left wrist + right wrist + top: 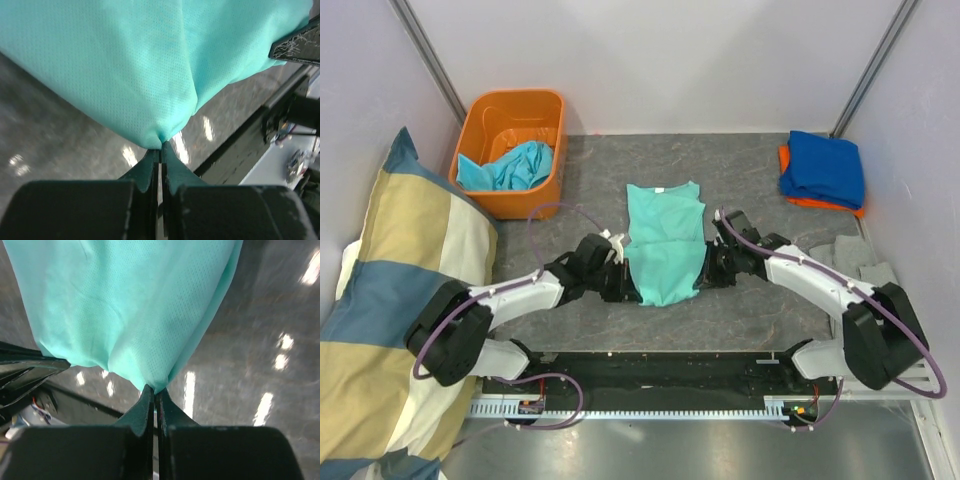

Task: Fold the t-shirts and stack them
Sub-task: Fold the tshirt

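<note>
Pillow [390, 300] is cut off by the left and bottom edges. Orange t-shirt [785, 158] is mostly hidden under the blue t-shirt [823, 165]; only slivers show. Turquoise t-shirts [515, 165] are bunched in the bin [510, 205], count unclear. Grey cloth [865, 258] is partly behind the right arm [815, 278]. Wrist views: mint t-shirt [150, 60] runs off the top edge, desk [50, 140] blurred.

Mint-teal t-shirt [665, 250], seemingly fine-dotted weave.
</note>
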`<move>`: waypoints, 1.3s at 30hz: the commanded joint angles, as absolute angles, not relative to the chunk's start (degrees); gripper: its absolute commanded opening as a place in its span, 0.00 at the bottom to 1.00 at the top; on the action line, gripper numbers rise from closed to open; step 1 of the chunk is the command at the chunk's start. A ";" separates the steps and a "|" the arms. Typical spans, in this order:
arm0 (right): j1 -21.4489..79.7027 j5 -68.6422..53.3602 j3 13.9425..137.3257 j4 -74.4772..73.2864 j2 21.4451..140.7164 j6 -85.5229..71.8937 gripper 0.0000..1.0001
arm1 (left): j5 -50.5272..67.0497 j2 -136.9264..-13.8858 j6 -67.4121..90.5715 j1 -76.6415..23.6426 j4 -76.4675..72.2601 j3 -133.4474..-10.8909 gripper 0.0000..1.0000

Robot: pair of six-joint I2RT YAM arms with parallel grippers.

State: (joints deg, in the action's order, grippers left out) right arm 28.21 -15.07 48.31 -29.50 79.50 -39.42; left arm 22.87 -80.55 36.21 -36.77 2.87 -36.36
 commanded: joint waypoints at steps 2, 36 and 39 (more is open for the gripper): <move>32.08 -14.42 42.63 -33.73 70.33 -44.12 0.00 | 21.71 -70.59 42.80 -42.27 1.58 -28.40 0.02; 24.88 -3.60 80.77 -24.79 101.07 -40.25 0.04 | 17.48 -94.90 31.03 -25.85 2.82 -62.66 0.02; 22.86 -5.97 82.17 -23.30 105.19 -40.34 0.04 | 18.28 -97.20 30.94 -23.56 1.58 -63.02 0.02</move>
